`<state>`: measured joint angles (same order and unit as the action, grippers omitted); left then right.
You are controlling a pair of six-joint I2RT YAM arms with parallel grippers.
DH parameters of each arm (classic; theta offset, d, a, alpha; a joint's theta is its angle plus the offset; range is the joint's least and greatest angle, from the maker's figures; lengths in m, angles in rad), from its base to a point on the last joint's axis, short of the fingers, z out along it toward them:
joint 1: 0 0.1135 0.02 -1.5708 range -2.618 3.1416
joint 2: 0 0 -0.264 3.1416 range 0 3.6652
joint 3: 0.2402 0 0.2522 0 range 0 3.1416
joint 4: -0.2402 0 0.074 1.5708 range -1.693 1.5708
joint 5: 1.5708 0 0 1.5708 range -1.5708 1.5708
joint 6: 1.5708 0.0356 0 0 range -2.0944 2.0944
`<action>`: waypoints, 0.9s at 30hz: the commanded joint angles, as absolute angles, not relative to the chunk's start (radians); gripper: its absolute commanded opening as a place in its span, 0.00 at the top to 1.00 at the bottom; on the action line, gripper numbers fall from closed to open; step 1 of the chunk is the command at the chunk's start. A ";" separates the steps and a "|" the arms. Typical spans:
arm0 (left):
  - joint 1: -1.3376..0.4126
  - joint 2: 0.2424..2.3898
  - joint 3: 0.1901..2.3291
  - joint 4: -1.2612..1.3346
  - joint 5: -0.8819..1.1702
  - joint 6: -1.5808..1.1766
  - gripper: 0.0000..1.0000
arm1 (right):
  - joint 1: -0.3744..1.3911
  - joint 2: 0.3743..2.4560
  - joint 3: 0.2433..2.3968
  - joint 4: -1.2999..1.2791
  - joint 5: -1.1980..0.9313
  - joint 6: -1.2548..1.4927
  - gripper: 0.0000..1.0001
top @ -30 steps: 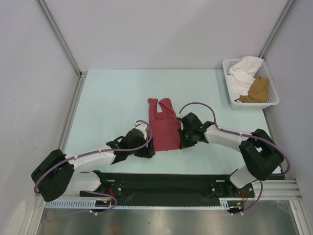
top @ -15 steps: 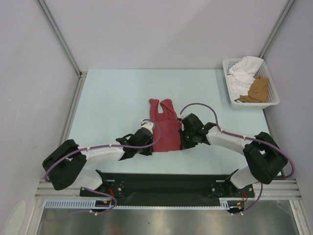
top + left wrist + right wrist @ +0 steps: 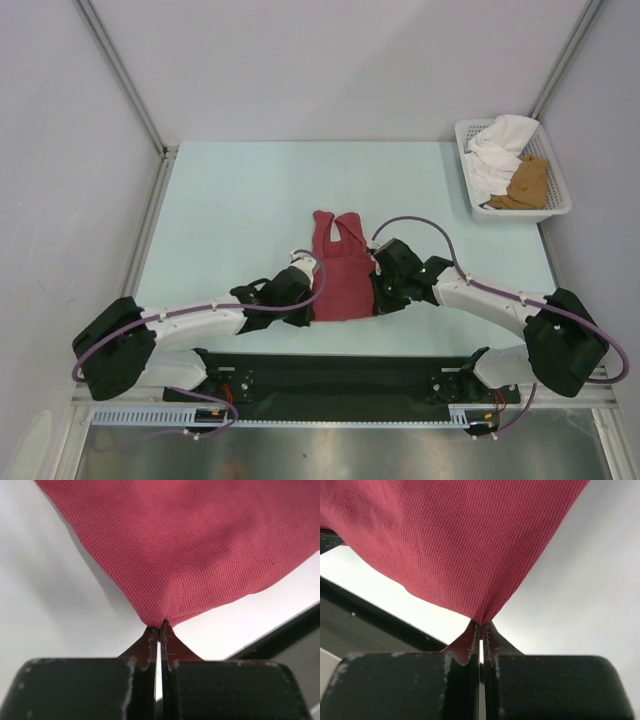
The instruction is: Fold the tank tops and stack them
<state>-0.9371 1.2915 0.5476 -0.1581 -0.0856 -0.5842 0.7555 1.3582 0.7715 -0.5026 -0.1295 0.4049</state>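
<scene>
1. Dark red ribbed-cloth tank top (image 3: 343,280) lies on the pale blue-green surface (image 3: 230,200), close to its front edge and between the two arms. Its long axis runs away from the arm bases, with the shoulder straps at the far end and the hem at the near end.
2. Left fingers (image 3: 155,640) are closed on the near-left edge of the red top. The left wrist view shows the cloth drawn to a peak and pinched between the tips, with a soft shadow on the surface below it.
3. Right fingers (image 3: 475,642) are closed the same way on the near-right edge, and the cloth fans out from the pinch.
4. From either grip the garment lies inward and away: the body spans the gap between the two pinches and the straps lie beyond them. Neither arm is nearer, since each holds its own side.
5. The step in hand looks like a fold along the length. It would turn on carrying the hem end up the long axis toward the straps, both grips moving level so the edge stays straight.
6. Tan-brown tank top (image 3: 527,182) sits in the white plastic mesh basket (image 3: 520,214) at the far right corner, beside a crumpled white cloth (image 3: 497,150). It is well apart from both arms, on the right arm's side.
</scene>
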 commanded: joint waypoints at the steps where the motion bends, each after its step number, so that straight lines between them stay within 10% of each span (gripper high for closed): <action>1: -0.948 1.200 0.541 -0.228 -0.022 -0.620 1.00 | 0.768 1.284 0.816 -0.603 -0.094 0.434 1.00; 27: -0.661 1.224 0.939 -0.457 0.103 -0.508 1.00 | 0.581 1.468 1.239 -0.700 -0.178 0.316 1.00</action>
